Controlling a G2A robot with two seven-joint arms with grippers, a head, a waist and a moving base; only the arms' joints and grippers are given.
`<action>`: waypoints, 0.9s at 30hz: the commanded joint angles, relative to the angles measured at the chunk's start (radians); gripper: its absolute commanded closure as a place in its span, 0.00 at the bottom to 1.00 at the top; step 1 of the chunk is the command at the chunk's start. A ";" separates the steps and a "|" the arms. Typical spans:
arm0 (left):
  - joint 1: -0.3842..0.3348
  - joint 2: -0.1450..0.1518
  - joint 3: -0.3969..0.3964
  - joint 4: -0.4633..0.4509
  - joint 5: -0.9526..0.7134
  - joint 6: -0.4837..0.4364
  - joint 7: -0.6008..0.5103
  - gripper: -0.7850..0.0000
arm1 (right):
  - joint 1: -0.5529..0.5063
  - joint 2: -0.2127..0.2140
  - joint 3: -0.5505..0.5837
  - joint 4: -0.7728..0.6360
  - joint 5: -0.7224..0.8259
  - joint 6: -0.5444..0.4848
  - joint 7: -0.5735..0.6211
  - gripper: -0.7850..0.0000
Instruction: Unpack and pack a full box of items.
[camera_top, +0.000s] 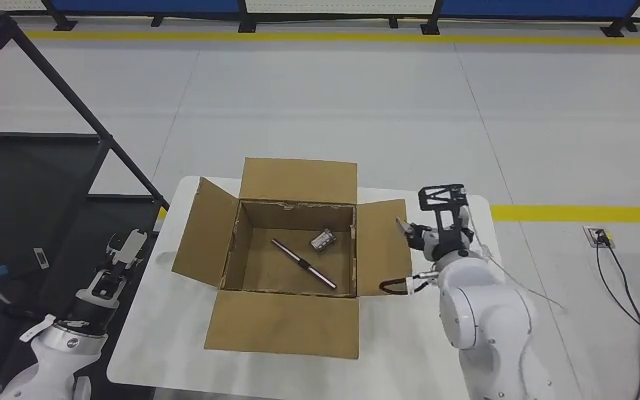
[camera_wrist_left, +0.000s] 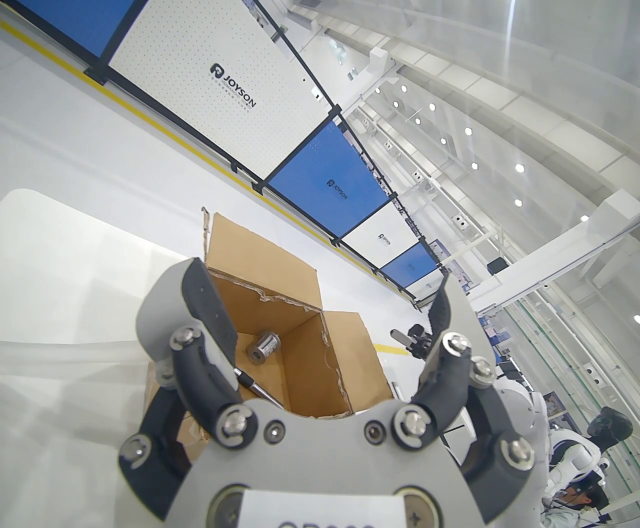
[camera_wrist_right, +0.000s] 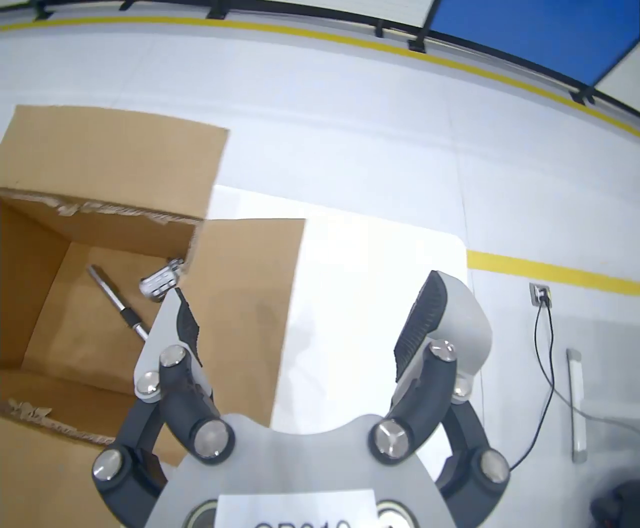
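A brown cardboard box (camera_top: 283, 322) sits in the middle of the white desk (camera_top: 150, 340). All four of its flaps are folded out, so the top is wide open. Two things lie on the bottom of the box. One is a long thin metal rod (camera_top: 303, 264) with a dark part in the middle, and it lies slanted across the floor of the box. The other is a small shiny metal cylinder (camera_top: 323, 240), on its side near the back right corner. It is close to the rod but not touching it.

The left gripper (camera_top: 128, 243) is at the left edge of the desk, well apart from the box. Its jaws are wide apart and hold nothing. It points at the box (camera_wrist_left: 300, 360), with the rod (camera_wrist_left: 257, 387) and the cylinder (camera_wrist_left: 262, 346) inside.

The right gripper (camera_top: 425, 215) is just beside the box's right flap. Its jaws are wide apart too, with nothing in them. Its own view has the gripper (camera_wrist_right: 305, 287) above that flap and the desk (camera_wrist_right: 380, 260), with the rod (camera_wrist_right: 117, 305) and the cylinder (camera_wrist_right: 160, 281) down in the box (camera_wrist_right: 100, 145).
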 joint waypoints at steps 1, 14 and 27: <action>0.000 0.000 0.000 0.000 0.000 0.000 0.000 0.00 | 0.000 0.002 0.054 0.014 -0.005 0.033 0.015 0.00; 0.000 0.000 0.000 0.000 0.000 0.000 0.000 0.00 | 0.189 0.025 0.281 0.433 0.094 -0.005 0.252 0.00; 0.000 0.000 0.000 0.000 0.000 0.000 0.000 0.00 | 0.296 0.054 0.335 0.710 0.129 -0.093 0.233 0.58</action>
